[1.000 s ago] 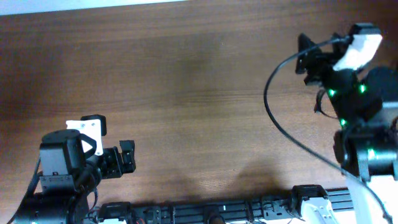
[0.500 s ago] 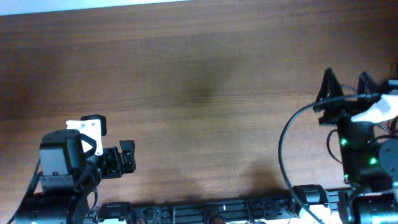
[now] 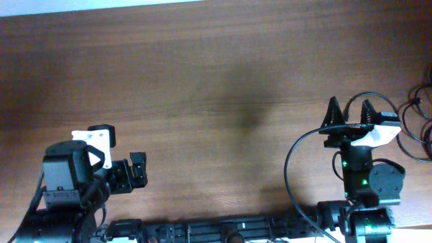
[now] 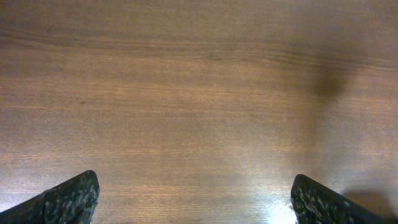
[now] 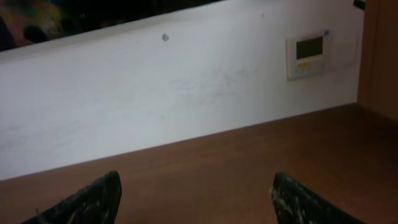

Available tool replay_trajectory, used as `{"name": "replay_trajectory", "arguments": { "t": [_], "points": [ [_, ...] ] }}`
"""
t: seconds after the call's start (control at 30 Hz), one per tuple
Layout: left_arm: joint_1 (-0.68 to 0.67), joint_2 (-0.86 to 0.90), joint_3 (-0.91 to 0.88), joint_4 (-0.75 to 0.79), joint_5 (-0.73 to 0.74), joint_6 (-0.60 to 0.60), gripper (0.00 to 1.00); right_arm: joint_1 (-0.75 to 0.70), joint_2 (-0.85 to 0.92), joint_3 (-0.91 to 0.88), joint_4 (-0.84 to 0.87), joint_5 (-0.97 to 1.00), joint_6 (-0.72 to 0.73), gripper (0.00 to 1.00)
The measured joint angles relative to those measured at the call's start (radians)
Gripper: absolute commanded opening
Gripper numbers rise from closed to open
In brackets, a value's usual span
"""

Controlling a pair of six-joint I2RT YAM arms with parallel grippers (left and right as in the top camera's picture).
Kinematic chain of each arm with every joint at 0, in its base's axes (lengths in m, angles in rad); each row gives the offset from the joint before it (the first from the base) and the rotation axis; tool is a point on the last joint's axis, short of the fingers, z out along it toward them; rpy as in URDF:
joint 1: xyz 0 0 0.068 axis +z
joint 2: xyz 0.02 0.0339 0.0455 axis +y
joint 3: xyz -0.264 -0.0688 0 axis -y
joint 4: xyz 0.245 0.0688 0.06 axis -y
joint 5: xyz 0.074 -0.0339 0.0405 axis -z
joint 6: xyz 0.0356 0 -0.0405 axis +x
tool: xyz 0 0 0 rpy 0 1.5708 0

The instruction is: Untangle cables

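The cables [image 3: 416,103] are thin black loops lying at the far right edge of the wooden table [image 3: 202,81] in the overhead view, partly cut off by the frame. My right gripper [image 3: 350,106] is open and empty, just left of them and not touching; its wrist view [image 5: 196,190] shows only table and wall between the fingertips. My left gripper [image 3: 140,169] is open and empty at the front left, far from the cables; its wrist view [image 4: 196,193] shows bare wood.
A thick black cable [image 3: 290,169] wired to the right arm arcs over the table at front right. A white wall [image 5: 186,93] with a small wall panel [image 5: 309,53] stands beyond the table's far edge. A black rail [image 3: 229,226] runs along the front.
The right arm has swung from the far right back toward the front edge, uncovering the thin cables at the right edge. The left arm has not moved.
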Motion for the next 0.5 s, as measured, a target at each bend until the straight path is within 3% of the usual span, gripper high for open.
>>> {"name": "replay_trajectory", "arguments": {
  "t": [0.5],
  "points": [
    [0.000, 0.000, 0.000, 0.000, 0.000, 0.000, 0.99, 0.001, -0.119, -0.240, 0.100, -0.016, -0.003, 0.69]
  ]
}}
